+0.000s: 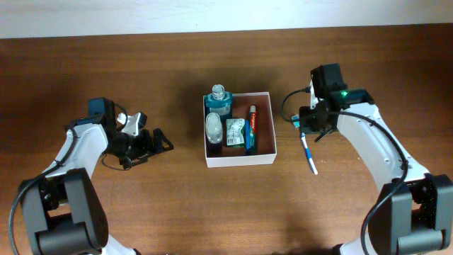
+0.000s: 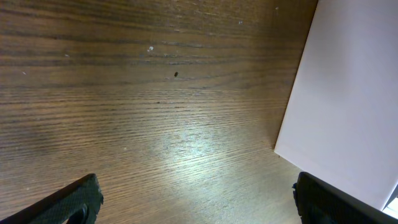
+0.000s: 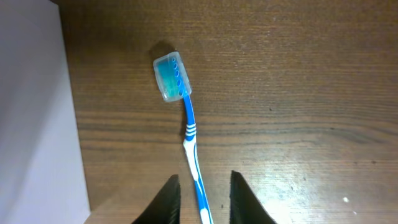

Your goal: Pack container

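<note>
Not much writing can be made out from here; the red-and-blue tube (image 1: 250,129) in the container (image 1: 239,161) carries white lettering too small to read, and the green packet (image 1: 234,132) beside it has print that is only a blur; a blue bottle (image 1: 219,101) with a clear cap stands in the far left corner of the box, and a clear bottle (image 1: 214,127) lies just below it.

The container, with its white walls and reddish-brown floor, sits about the middle of the tabletop (image 1: 141,205); the wood is dark brown with a strong grain, shiny where the light catches it and flecked with a few pale specks; a pale strip runs along the far edge.

A toothbrush (image 3: 190,134) with a blue handle and a clear cap over its head lies flat on the wood just right of the container, apart from it, with its head toward the far edge.

The right arm bends in from the near right corner, a green light glowing on it; the right pincer (image 3: 205,199) stands slightly apart, hovering above the toothbrush.

The left arm curls in from the near left corner; the left pincer (image 2: 196,196) gapes wide over bare wood, facing the container's left wall, near it but not touching.
</note>
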Motion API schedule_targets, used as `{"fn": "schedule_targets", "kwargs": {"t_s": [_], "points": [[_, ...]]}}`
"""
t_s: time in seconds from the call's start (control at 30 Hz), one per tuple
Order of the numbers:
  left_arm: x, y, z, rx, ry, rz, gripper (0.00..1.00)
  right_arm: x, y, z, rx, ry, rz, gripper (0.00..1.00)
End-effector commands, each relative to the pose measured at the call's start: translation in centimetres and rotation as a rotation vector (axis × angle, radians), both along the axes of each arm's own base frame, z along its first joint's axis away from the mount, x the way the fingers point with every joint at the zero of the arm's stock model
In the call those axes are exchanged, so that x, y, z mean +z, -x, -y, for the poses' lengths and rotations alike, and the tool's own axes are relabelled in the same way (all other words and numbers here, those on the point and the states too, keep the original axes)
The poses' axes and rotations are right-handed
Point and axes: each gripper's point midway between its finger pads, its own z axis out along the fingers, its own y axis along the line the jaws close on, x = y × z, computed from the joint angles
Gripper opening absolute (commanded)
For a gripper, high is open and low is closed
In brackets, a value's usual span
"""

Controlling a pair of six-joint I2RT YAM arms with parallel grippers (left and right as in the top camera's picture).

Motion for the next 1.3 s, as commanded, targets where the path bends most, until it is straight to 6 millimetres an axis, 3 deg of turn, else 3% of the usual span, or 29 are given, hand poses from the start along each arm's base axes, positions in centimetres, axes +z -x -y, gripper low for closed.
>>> {"fn": "schedule_targets", "kwargs": {"t_s": [0.0,0.37,0.87,1.27], "points": [[0.6,0.0,-0.1,-0.007,-0.001,0.026,0.99,-1.3,0.6,0.0,0.026,0.007,-0.012,0.24],[0.6,0.0,-0.1,-0.007,-0.001,0.026,0.99,-4.5,1.7,0.0,0.027,0.002,-0.014,0.36],[0.6,0.0,-0.1,-0.007,-0.001,0.026,0.99,-5.6,2.4,0.1,0.028,0.002,-0.032,0.38],[0.6,0.0,0.0,-0.007,-0.001,0.025,0.99,-7.9,2.5,-0.6,0.038,-0.035,-0.08,0.38]]}}
